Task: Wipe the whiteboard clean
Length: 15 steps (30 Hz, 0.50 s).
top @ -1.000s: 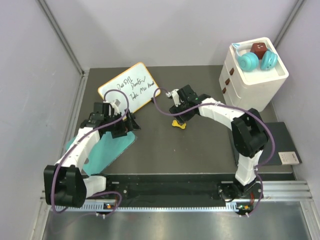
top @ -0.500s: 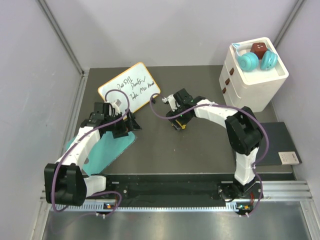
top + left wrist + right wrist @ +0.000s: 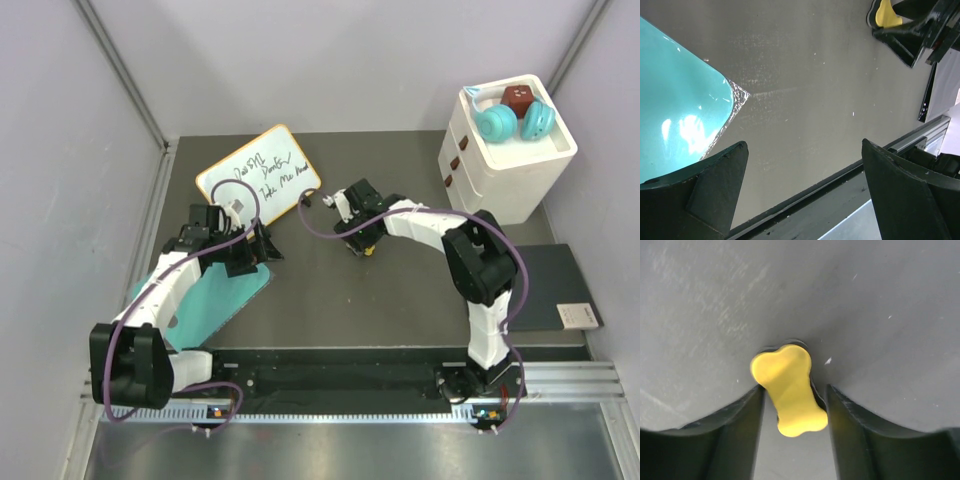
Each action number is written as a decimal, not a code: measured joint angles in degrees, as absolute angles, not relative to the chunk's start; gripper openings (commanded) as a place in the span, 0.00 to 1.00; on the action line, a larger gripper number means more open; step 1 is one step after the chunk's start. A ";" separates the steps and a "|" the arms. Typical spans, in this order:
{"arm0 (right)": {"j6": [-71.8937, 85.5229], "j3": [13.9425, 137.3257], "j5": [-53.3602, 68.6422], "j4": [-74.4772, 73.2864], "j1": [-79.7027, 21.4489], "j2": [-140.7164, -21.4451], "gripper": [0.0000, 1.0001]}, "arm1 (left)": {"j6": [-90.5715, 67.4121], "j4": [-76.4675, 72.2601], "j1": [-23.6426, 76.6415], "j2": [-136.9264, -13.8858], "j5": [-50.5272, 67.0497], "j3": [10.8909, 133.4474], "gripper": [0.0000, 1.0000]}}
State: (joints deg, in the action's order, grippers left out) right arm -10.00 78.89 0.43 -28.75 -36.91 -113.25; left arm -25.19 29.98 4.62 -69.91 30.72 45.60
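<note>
The whiteboard (image 3: 259, 176) lies at the back left of the table, tilted, with black handwriting across it. A yellow bone-shaped eraser (image 3: 789, 389) rests on the dark table near the middle (image 3: 367, 250). My right gripper (image 3: 795, 387) is lowered over it, open, one finger on each side. The left finger touches the eraser's edge and a thin gap shows at the right finger. My left gripper (image 3: 804, 144) hangs wide open with nothing between its fingers, over bare table beside the corner of the teal mat (image 3: 680, 110), near the whiteboard's front edge (image 3: 252, 250).
A white drawer unit (image 3: 470, 165) stands at the back right with teal headphones (image 3: 510, 122) and a brown block (image 3: 517, 98) on top. A dark grey notebook (image 3: 560, 290) lies at the right edge. Grey walls close in the left, back and right.
The right gripper has come down around the yellow eraser, its jaws narrowing. The left arm has stayed put.
</note>
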 measured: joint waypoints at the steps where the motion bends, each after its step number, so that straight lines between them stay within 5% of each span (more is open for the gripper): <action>1: -10.02 79.13 0.25 -28.58 -36.91 -113.45 0.32 | -25.19 30.00 4.62 -69.91 30.76 45.60 0.99; 9: -8.40 79.79 -0.16 -27.33 -36.95 -114.08 0.04 | -25.36 30.00 4.62 -68.64 29.63 45.52 0.93; 15: -5.23 78.46 2.17 -25.41 -36.95 -113.27 0.00 | -25.39 30.00 2.94 -62.37 25.10 45.21 0.93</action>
State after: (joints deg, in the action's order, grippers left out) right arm -5.23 78.46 2.17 -25.41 -36.95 -113.27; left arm -25.39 30.00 2.94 -62.37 25.10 45.21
